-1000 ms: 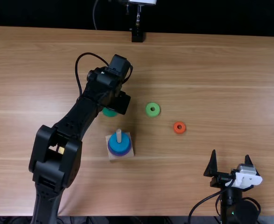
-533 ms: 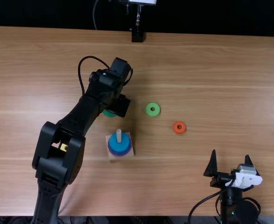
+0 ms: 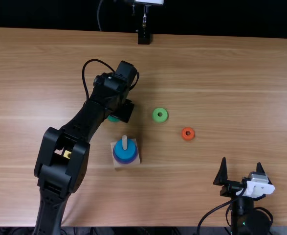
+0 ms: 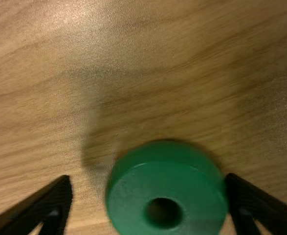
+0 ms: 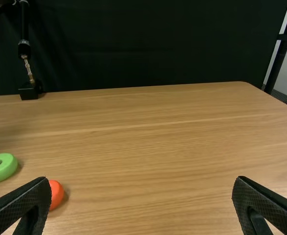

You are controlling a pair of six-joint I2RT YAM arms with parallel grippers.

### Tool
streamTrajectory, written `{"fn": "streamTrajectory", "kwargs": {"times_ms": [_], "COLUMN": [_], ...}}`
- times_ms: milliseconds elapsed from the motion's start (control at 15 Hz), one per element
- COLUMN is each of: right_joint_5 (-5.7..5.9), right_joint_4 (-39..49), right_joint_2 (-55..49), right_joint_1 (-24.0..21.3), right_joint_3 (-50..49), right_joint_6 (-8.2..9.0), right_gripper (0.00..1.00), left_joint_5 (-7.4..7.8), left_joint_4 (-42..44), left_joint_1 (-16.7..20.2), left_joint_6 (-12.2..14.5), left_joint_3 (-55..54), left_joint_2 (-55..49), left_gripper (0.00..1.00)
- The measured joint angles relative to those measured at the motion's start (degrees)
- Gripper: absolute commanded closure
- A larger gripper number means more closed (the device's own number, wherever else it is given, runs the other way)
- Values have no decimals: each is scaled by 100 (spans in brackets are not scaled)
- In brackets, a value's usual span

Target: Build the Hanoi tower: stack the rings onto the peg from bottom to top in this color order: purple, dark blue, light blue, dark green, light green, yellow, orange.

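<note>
Reaching up from the lower left of the top view, left arm (image 3: 77, 126) bends toward the upper middle; left gripper (image 3: 123, 110) low over the dark green ring (image 3: 113, 118), which lies flat on the table (image 3: 231, 88). Left wrist view: fingers (image 4: 57, 203) well parted, ring between them, bare wood showing on one side, the other side very close to a finger; cannot tell whether that one touches, no grip visible. Just below in the top view, left of centre, square wooden base (image 3: 136, 160) with upright peg (image 3: 124, 142); blue ring (image 3: 125, 151) on it, purple ring (image 3: 125, 162) beneath, anything sandwiched between hard to tell. Light green ring (image 3: 160, 115) flat near frame centre, orange ring (image 3: 187, 133) lower and to its right. Yellow ring (image 3: 67, 154) at left, partly covered by left arm. Right gripper (image 3: 241, 170) at lower right, fingers wide apart, nothing held, pointing up the frame
</note>
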Motion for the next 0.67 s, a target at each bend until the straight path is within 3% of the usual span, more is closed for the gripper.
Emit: {"fn": "streamTrajectory", "kwargs": {"times_ms": [200,667], "right_joint_5": [-2,0], "right_joint_4": [2,2], "right_joint_2": [0,0], "right_joint_1": [-2,-2], "right_joint_3": [0,0], "right_joint_6": [0,-4], "right_gripper": [0,0], "left_joint_5": [-2,-26], "left_joint_4": [-44,-166], "left_joint_1": [0,0], "left_joint_6": [-4,-15], "left_joint_3": [0,188], "left_joint_2": [0,-2], "left_gripper": [100,100]}}
